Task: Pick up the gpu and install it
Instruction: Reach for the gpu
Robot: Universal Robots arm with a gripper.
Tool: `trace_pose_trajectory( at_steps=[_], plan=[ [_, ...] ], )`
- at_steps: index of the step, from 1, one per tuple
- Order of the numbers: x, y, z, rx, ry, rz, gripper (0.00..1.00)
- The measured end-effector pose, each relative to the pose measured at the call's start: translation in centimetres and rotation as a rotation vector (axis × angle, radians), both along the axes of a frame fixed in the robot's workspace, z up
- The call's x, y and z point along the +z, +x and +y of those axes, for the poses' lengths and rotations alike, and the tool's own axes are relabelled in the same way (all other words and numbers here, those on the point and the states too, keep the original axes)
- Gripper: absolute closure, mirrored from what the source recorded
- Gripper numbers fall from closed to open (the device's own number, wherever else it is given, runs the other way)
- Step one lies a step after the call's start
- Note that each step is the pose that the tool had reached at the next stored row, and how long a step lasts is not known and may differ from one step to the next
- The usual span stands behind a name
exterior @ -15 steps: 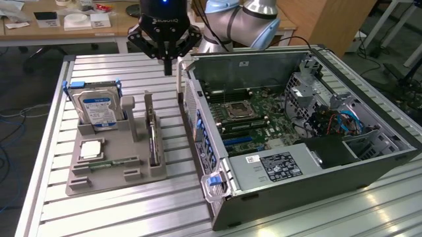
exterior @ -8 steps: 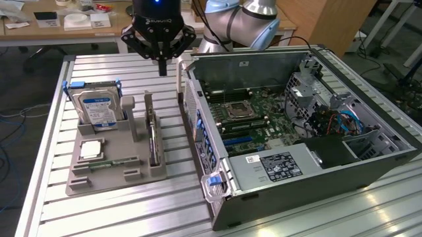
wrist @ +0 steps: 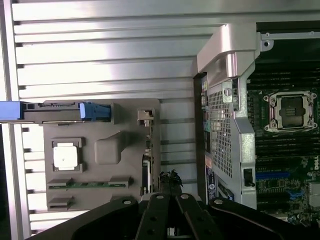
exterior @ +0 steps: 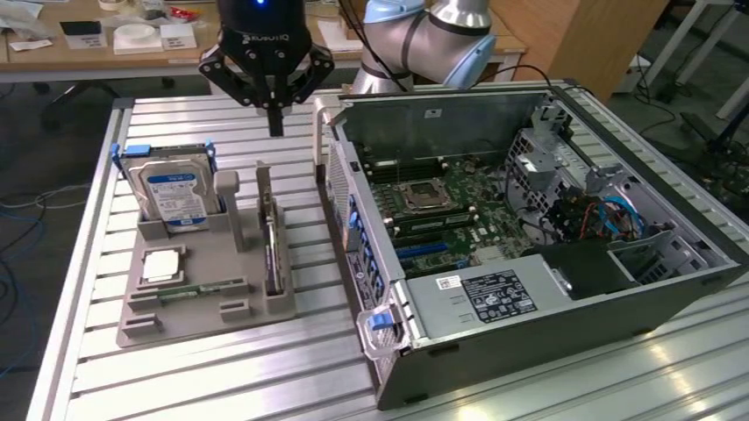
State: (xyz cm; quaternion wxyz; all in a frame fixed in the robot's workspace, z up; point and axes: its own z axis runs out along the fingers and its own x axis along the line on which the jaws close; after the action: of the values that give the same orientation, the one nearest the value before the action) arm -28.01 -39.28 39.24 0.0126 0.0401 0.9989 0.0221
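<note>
**Pinched gripper hangs above the gpu's tray**

The gripper (exterior: 276,123) has its fingers pressed together on nothing. It hangs in the air over the grey tray (exterior: 188,307), clear of the gpu (exterior: 273,250). The card stands on edge in the tray's slot nearest the open computer case (exterior: 527,298).

The exterior view shows the hard drive (exterior: 174,189) and its label. The wrist view, looking down on the tray (wrist: 102,192), shows the gpu (wrist: 145,170) as a thin edge beside the gripper (wrist: 170,182).

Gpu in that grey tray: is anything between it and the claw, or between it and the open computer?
Nothing visible lies between the shut claw and the gpu, just open air. Between the gpu and the motherboard stands the perforated wall of the computer case, which is open on top.
</note>
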Motion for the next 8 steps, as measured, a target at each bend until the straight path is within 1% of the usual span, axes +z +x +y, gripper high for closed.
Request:
trace_pose_trajectory(
  at_steps=[5, 8],
  plan=[
    [-0.03, -0.77, 0.00, 0.000, 0.0000, 0.0000, 0.89],
    [-0.03, -0.80, 0.00, 0.000, 0.0000, 0.0000, 0.89]
  ],
)
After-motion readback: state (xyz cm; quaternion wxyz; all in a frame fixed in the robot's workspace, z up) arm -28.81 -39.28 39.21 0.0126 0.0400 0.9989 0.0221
